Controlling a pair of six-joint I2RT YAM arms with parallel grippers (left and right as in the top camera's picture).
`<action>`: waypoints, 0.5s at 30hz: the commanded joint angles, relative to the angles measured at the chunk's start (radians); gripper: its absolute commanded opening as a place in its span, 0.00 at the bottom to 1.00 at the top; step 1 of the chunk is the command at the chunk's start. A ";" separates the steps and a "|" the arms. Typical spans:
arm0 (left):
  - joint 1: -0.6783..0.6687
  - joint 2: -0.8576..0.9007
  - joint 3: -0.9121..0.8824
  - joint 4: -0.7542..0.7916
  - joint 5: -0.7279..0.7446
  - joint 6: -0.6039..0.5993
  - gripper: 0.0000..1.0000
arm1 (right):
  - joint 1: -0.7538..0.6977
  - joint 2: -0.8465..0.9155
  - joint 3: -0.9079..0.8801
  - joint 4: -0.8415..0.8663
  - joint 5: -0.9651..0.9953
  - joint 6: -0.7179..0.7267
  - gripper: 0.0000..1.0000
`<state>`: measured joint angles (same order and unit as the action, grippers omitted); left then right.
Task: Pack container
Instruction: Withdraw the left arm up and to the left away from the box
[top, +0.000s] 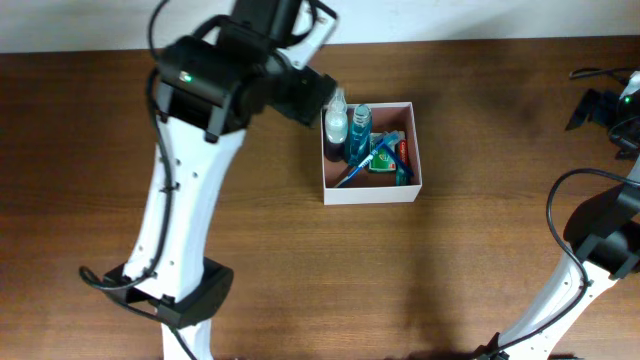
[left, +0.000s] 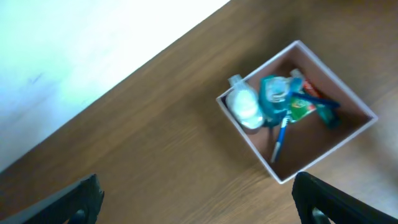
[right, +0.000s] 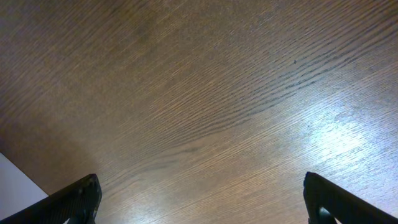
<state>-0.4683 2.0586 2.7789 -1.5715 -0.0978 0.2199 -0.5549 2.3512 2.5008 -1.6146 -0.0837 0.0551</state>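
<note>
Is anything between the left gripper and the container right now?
Nothing visible. In the left wrist view, only bare table lies between the open left gripper and the container.

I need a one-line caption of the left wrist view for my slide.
Left wrist view: the open left gripper above the wooden table, facing the white-walled container that holds toiletries.

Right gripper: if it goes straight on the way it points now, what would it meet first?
Most likely the wooden table. The right gripper is open, and its wrist view shows only wood grain ahead of it, with no object in that line. How far off the surface is, I cannot tell.
</note>
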 joint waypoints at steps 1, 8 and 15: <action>0.033 -0.014 -0.002 0.005 0.034 0.047 0.99 | 0.005 -0.031 -0.005 0.003 -0.005 0.006 0.99; 0.046 -0.088 -0.110 0.198 0.075 0.191 0.99 | 0.005 -0.031 -0.005 0.003 -0.005 0.006 0.99; 0.155 -0.283 -0.586 0.564 0.258 0.191 0.99 | 0.005 -0.031 -0.005 0.003 -0.005 0.006 0.99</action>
<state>-0.3584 1.8515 2.3116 -1.0477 0.0479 0.3832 -0.5549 2.3512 2.5008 -1.6146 -0.0837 0.0559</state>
